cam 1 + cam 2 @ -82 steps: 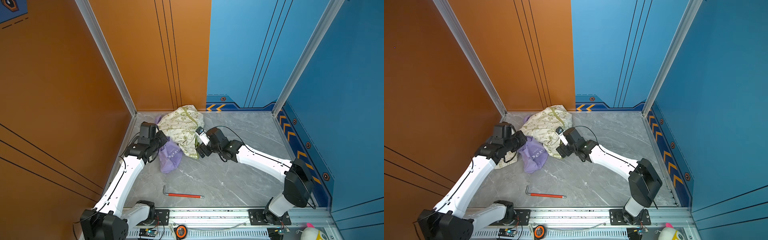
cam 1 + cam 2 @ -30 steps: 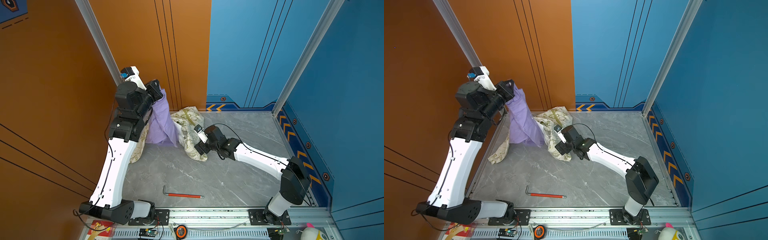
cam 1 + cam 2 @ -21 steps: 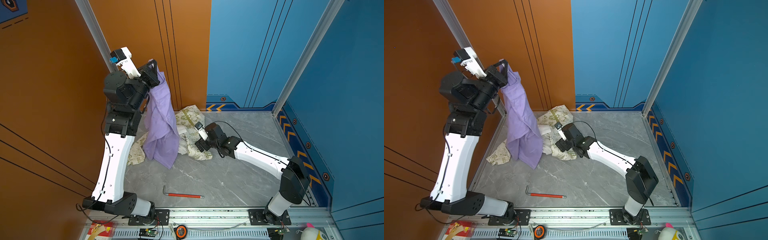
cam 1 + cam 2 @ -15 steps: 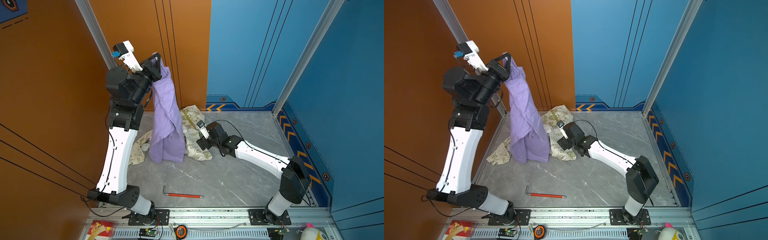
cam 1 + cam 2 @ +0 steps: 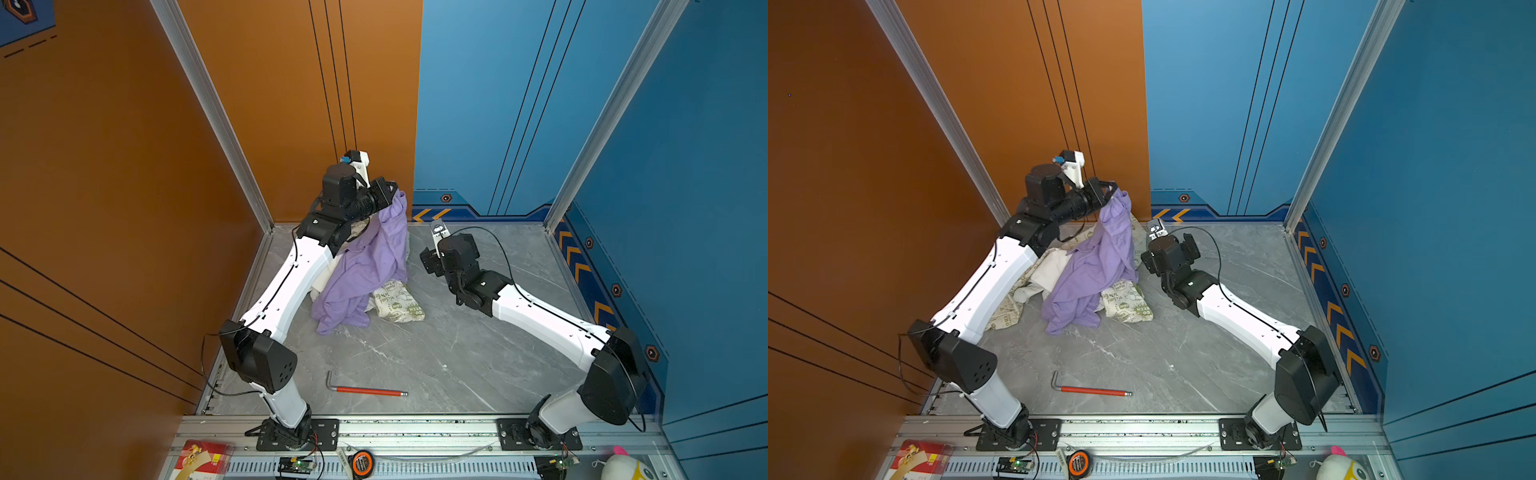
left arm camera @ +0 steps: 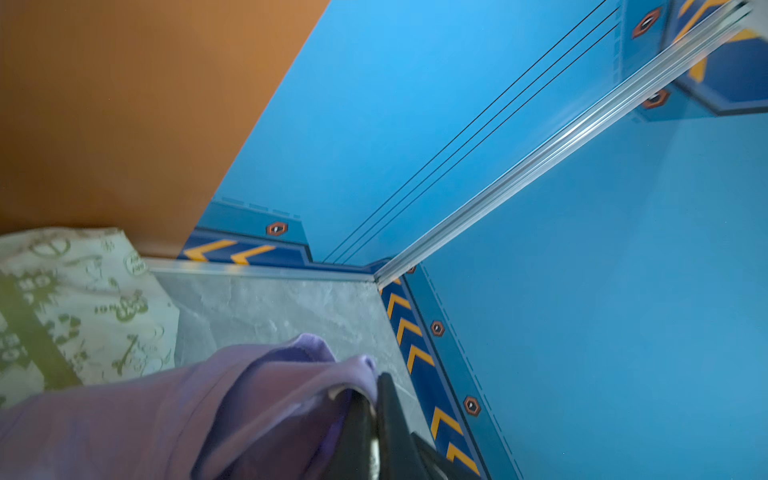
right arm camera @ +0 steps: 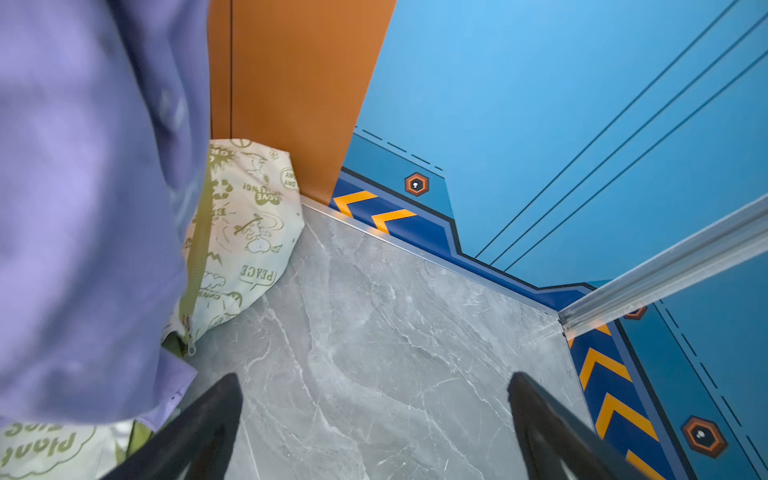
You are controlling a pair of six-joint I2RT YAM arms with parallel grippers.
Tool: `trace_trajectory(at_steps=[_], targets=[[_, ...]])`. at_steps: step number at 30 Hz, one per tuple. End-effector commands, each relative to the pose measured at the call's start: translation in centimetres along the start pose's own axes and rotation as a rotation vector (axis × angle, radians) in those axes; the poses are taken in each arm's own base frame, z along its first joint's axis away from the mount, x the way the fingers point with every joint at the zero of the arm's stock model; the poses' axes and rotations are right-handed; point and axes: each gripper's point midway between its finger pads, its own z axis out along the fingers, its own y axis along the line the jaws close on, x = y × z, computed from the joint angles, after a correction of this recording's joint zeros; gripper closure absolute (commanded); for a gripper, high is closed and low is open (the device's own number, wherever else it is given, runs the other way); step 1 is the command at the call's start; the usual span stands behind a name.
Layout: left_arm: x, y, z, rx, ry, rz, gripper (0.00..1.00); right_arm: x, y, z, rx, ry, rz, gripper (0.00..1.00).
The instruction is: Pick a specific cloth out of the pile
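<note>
Progress: the plain, soft lavender cloth [image 5: 365, 266] is pinched at its top edge by the left gripper [image 5: 388, 195] and held up near the far wall, left of centre. The picking is judged to be mostly done.
Pile: the heap of cream cloth with olive-green print [image 5: 397, 301] and plain white cloth [image 5: 1050, 266] is spread on the grey marble-patterned tabletop [image 5: 436, 357], under and behind the hanging fabric.
Remaining: the lower part of the lavender cloth is draped over the pile and its hem touches the tabletop on the near side. Full separation and a setting aside are judged to be left.
Left fingers [image 6: 395, 424]: pressed together on a lavender fold.
Right gripper [image 7: 374, 419]: held just right of the cloth, fingers [image 7: 208, 415] spread wide, nothing between them.
Top views only: the whole drape, the white cloth and a red-handled hex key [image 5: 365, 390] near the front are shown.
Wrist views only: the pinch itself and the print's lettering are shown.
</note>
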Motion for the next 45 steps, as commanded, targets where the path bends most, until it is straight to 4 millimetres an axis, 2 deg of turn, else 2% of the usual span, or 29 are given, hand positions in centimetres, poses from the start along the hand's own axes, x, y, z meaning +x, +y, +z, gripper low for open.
trace_trajectory(at_steps=[1,2,4,6,8,10,14,18,23,29,33,35,42,45], targets=[[6.2,4.1,2.5,-0.13,0.194,-0.09,0.8,0.4,-3.4,-0.3,0.065,0.006,0.122,0.0],[7.8,4.9,3.1,-0.156,0.253,-0.106,0.69,0.7,-3.6,-0.4,0.05,0.011,0.15,0.0],[9.6,5.6,3.7,-0.191,0.334,-0.113,0.53,1.1,-3.8,-0.6,0.02,0.011,0.204,0.0],[9.7,5.4,3.7,-0.2,0.354,-0.088,0.4,1.6,-4.0,-0.7,0.004,0.017,0.255,0.0],[8.2,5.0,3.2,-0.212,0.308,-0.038,0.29,2.0,-3.8,-0.7,-0.03,0.024,0.291,0.0],[6.0,4.8,2.1,-0.24,0.234,0.004,0.22,2.2,-3.3,-0.6,-0.066,0.03,0.319,0.0],[1.9,5.4,-1.1,-0.33,0.085,0.067,0.15,2.2,-1.5,0.1,-0.156,0.054,0.367,0.0],[-0.4,6.6,-4.9,-0.43,-0.017,0.121,0.05,2.2,1.2,0.9,-0.26,0.099,0.41,0.02],[-1.4,9.0,-9.8,-0.545,-0.114,0.12,0.03,2.3,5.9,1.7,-0.396,0.171,0.417,0.06],[-1.8,10.6,-13.9,-0.583,-0.218,0.07,0.01,2.5,12.1,2.3,-0.552,0.258,0.397,0.13],[-2.1,10.9,-15.4,-0.591,-0.251,0.05,0.01,3.1,15.3,2.9,-0.596,0.316,0.395,0.17],[-2.1,10.9,-15.8,-0.583,-0.257,0.042,0.01,3.3,17.5,2.6,-0.625,0.34,0.386,0.19],[-1.6,11.3,-16.8,-0.586,-0.264,0.027,0.02,4.9,20.5,4.3,-0.627,0.434,0.394,0.3],[-1.4,11.7,-17.3,-0.596,-0.278,0.011,0.02,5.6,21.4,4.6,-0.64,0.484,0.392,0.44]])
